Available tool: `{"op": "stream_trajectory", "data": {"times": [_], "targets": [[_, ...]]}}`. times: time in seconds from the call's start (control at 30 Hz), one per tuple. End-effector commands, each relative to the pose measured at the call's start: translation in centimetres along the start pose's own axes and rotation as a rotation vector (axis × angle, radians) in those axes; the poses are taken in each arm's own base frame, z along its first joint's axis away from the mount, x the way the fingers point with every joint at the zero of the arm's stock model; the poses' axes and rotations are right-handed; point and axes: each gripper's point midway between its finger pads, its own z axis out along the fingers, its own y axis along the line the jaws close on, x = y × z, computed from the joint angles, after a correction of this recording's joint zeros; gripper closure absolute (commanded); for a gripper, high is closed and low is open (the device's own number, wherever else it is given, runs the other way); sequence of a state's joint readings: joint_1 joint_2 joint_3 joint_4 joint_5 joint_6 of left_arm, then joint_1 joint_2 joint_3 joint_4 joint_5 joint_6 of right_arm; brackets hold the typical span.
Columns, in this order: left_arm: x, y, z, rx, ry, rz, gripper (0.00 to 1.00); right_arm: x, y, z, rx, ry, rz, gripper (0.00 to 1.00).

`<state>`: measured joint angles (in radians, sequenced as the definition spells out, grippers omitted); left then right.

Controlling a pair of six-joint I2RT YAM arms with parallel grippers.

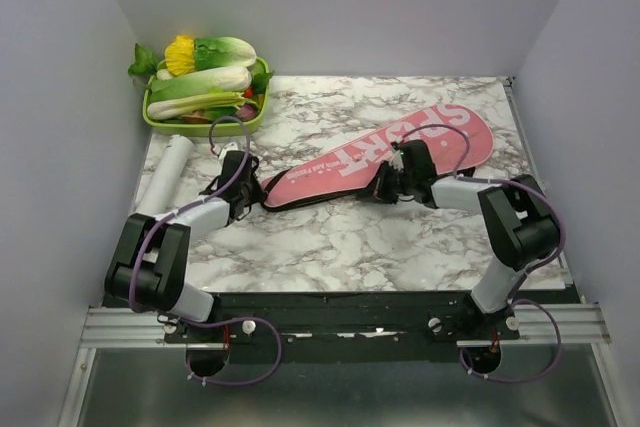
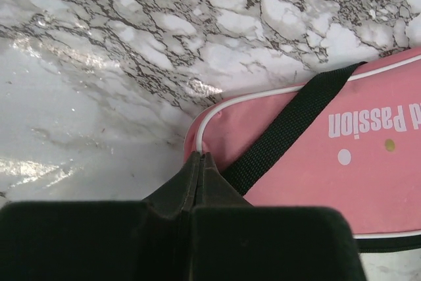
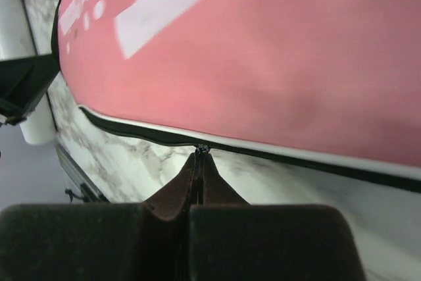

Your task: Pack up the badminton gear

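1. Top external: the pink cover (image 1: 330, 172) lies diagonally across the middle of the marble table (image 1: 330, 237), wide end toward the upper right, narrow end toward the lower left. The white tube (image 1: 165, 175) lies at the left edge, below the green tray (image 1: 160, 127). The left gripper (image 1: 255, 189) is at the narrow end and the right gripper (image 1: 383, 187) at the lower edge, mid-length.
2. Left wrist: at bottom centre the jaws are pressed together with no gap, tips on the white-piped rim, seemingly nipping it. A black strap (image 2: 289, 126) crosses the pink.
3. Right wrist: the jaws are closed on a tiny zip pull (image 3: 201, 149) on the black zip line, centre frame.
4. The cover looks soft and light, likely to bunch or slide on smooth marble. Best anchored by its rim and drawn by the pull.
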<state>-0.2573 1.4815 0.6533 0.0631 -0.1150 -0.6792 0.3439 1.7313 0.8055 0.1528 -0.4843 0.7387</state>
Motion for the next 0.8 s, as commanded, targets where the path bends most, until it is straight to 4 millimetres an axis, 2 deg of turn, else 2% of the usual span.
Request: {"op": "stream_trajectory", "data": {"times": [0.0,0.03,0.1,0.13,0.2,0.23,0.3,0.33,0.37,0.43,0.53,0.77], "targets": [[4.6,0.4,-1.4,0.011,0.137,0.031,1.00,3.0,3.9,2.1,-0.020,0.081,-0.060,0.99],[4.9,0.1,-1.7,0.023,0.139,0.037,1.00,4.2,5.6,2.7,-0.036,0.112,-0.087,0.99],[4.9,-0.7,-2.4,0.059,0.134,0.029,1.00,5.4,7.1,3.4,-0.049,0.134,-0.108,0.99],[5.3,-1.2,-2.7,0.073,0.143,0.037,1.00,6.5,9.0,3.7,-0.073,0.158,-0.132,0.99],[5.3,-2.1,-3.7,0.108,0.132,0.042,1.00,7.8,10.1,4.5,-0.076,0.188,-0.151,0.99],[5.5,-2.4,-4.1,0.119,0.136,0.048,1.00,9.6,11.0,4.9,-0.080,0.228,-0.171,0.99],[6.0,-3.9,-5.3,0.165,0.133,0.073,1.00,10.7,12.6,5.9,-0.088,0.247,-0.200,0.99],[6.2,-4.2,-5.7,0.172,0.137,0.074,1.00,12.4,13.4,6.2,-0.091,0.278,-0.220,0.99],[6.3,-5.2,-6.7,0.210,0.130,0.089,1.00,12.6,14.5,6.6,-0.102,0.270,-0.231,0.99],[6.7,-5.7,-7.7,0.235,0.133,0.096,1.00,15.1,14.9,7.4,-0.097,0.318,-0.233,0.99],[7.2,-6.5,-9.5,0.291,0.131,0.098,1.00,18.0,15.3,8.2,-0.097,0.363,-0.235,0.99],[8.2,-7.2,-12.6,0.381,0.127,0.105,1.00,22.2,17.6,8.6,-0.172,0.392,-0.228,0.99]]}}
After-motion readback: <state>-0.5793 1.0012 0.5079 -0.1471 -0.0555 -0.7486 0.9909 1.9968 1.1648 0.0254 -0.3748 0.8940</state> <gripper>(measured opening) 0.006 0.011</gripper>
